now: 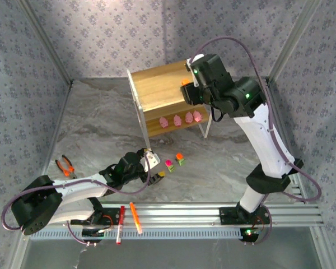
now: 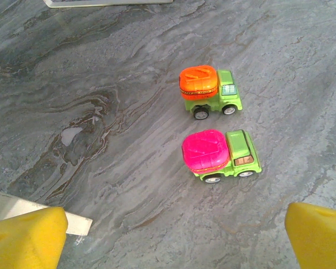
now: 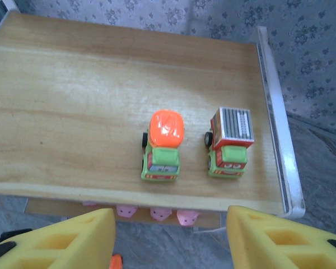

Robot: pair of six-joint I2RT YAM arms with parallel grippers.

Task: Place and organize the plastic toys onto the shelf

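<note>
Right gripper (image 3: 169, 238) stood apart above two trucks (image 3: 163, 150) on the shelf (image 3: 73, 84). Left gripper (image 2: 176, 238), likewise apart, should next close on the pink-topped truck (image 2: 219, 154).

Legible text: none on any surface.
Orange-domed truck (image 3: 163, 147), just beyond the gap between the fingers (image 3: 61, 241) of the right gripper (image 3: 168, 216): raised mark on the dome, shape unclear; front sticker too small to read.
Stripe-roofed truck (image 3: 229, 143), beyond the right-hand finger: grey and white bars on the roof, printed front, no letters made out.
Orange-topped truck (image 2: 209, 91), well ahead of the fingers (image 2: 22, 238) of the left gripper (image 2: 173, 213): side sticker blurred.
Pink-topped truck (image 2: 219, 155), nearer those fingers, toward the right-hand one: side sticker blurred.
</note>
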